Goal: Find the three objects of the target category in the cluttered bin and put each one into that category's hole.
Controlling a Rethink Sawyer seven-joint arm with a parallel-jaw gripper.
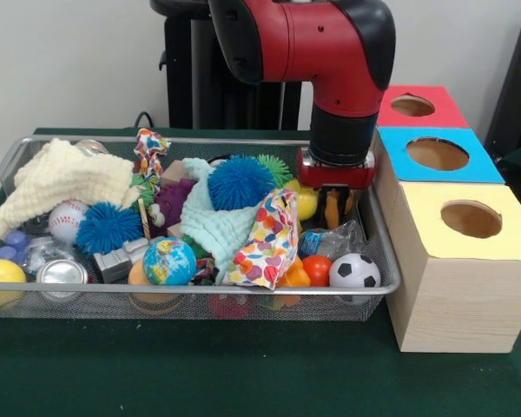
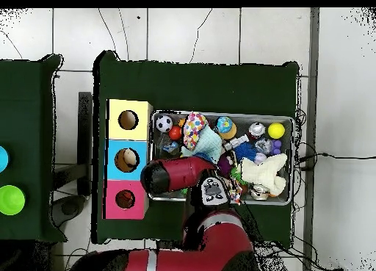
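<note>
Front view: set low and close, across the green tabletop [image 1: 243,373], looking slightly down at the long side of the wire bin [image 1: 200,291]. Fills most of the width with the bin, with the yellow-topped box [image 1: 434,287], blue-topped box [image 1: 399,169] and red-topped box [image 1: 447,109] lined up beside the arm [image 1: 330,52].

Overhead view: mounted high, looking straight down and much farther off. Takes in the whole tabletop [image 2: 198,84], tiled floor [image 2: 183,33] and a second green table [image 2: 22,136]. Turned half round against the front view.

Shared by both: bin [image 2: 220,114], arm [image 2: 176,172], and the yellow-topped box [image 2: 139,110], blue-topped box [image 2: 111,159] and red-topped box [image 2: 110,202].
</note>
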